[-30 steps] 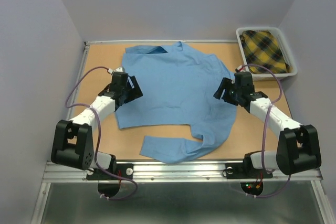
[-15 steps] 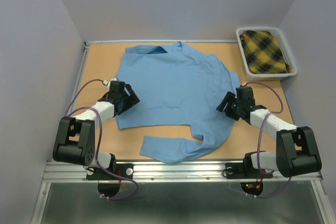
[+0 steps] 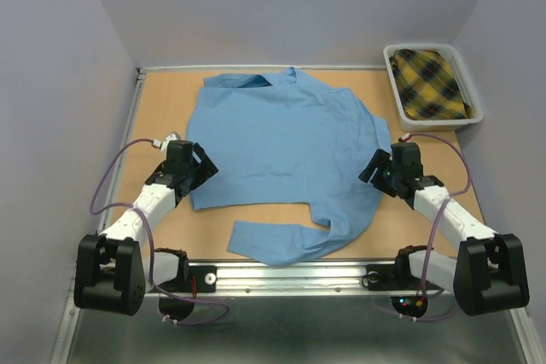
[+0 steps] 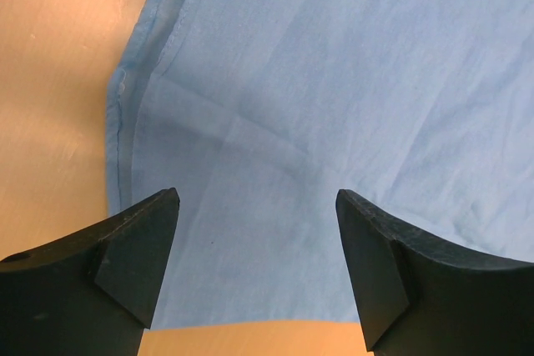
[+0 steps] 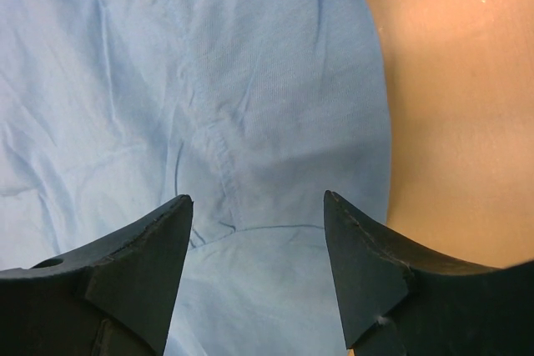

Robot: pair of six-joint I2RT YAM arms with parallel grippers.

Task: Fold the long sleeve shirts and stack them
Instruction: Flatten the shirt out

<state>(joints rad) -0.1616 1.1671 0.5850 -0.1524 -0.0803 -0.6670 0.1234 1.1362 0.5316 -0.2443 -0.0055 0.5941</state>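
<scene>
Light blue long sleeve shirt spread flat on wooden table, one sleeve lying across its near edge, left gripper and right gripper both wide-jawed, empty, over its side edges

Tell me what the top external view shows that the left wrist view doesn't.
Only the top view: the whole light blue shirt with one sleeve folded across near its hem, the white basket holding plaid cloth, and the right claw, open at the shirt's right edge. Only the left wrist view: the stitched seam along the shirt's edge. Both: the open left claw over the shirt's corner on the tan table.
</scene>
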